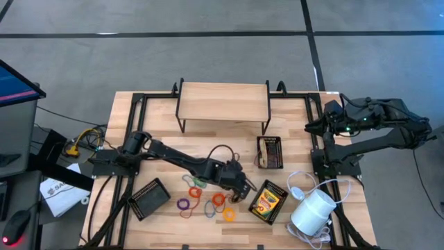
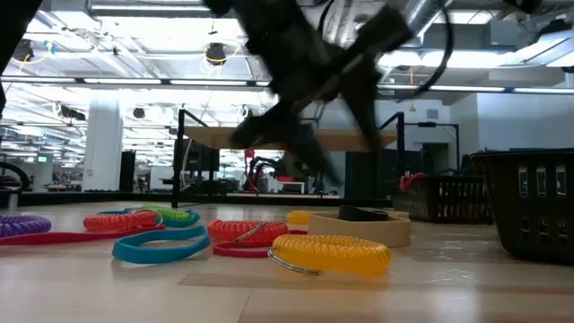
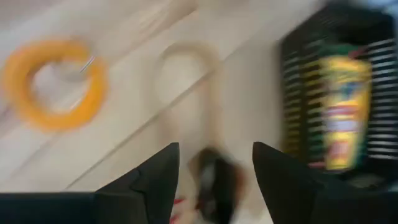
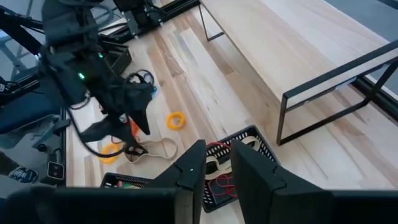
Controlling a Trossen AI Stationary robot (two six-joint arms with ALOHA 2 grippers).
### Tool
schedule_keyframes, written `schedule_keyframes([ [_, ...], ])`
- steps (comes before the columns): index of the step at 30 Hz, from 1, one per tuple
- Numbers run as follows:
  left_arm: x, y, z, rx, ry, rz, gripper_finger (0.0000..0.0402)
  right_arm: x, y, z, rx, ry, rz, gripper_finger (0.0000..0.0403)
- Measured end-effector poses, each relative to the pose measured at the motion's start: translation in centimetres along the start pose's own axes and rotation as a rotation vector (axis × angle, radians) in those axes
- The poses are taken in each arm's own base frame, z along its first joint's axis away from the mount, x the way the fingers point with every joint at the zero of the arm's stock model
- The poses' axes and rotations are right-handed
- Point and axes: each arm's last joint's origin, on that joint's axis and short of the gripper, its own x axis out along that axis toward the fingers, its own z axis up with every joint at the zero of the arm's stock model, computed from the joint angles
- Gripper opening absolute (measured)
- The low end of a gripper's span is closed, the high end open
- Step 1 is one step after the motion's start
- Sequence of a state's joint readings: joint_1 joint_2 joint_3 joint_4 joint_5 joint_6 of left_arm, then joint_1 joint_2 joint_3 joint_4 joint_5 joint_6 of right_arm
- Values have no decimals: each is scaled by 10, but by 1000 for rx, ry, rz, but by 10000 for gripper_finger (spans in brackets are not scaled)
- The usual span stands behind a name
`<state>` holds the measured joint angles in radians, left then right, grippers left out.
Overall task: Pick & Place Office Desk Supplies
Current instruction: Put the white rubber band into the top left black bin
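Crayon box (image 1: 266, 201), yellow and green, lay flat in a black mesh tray (image 1: 277, 189) just to the right of the left end effector (image 1: 243, 189); seen also in the left wrist view (image 3: 341, 112), blurred. Coloured elastic loops were scattered on the table (image 1: 159, 125) below and left of that end effector: an orange loop (image 1: 229, 214) nearest, a red one (image 1: 218, 200), a purple one (image 1: 182, 205). Low view showed a yellow coiled loop (image 2: 330, 253) in front, a blue band (image 2: 160, 248) and a red coil (image 2: 247, 232) behind it.

Left end effector hung low over the table, fingers (image 3: 155, 180) parted; a pale tan loop (image 3: 186, 74) lay ahead of them, with a dark blurred object between them. Could not tell whether anything was gripped.

Right end effector (image 4: 214, 163) held high, back at the table's right edge, fingers close together with a narrow gap, nothing between them. A second mesh tray (image 4: 249, 140) with red loops lay below it.
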<state>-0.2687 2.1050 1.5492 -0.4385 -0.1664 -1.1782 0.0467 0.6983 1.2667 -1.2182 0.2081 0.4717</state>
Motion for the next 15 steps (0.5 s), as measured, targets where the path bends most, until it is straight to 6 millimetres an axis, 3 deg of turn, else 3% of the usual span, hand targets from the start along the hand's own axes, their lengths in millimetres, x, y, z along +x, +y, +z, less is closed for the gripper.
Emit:
schedule_keyframes([
  [11,8,7,-5,-82,-11,-12,198,0,-1,-2,-3,17,-4,72],
  [15,21,12,-9,-77,-5,19,198,0,-1,-2,-4,20,-4,72],
])
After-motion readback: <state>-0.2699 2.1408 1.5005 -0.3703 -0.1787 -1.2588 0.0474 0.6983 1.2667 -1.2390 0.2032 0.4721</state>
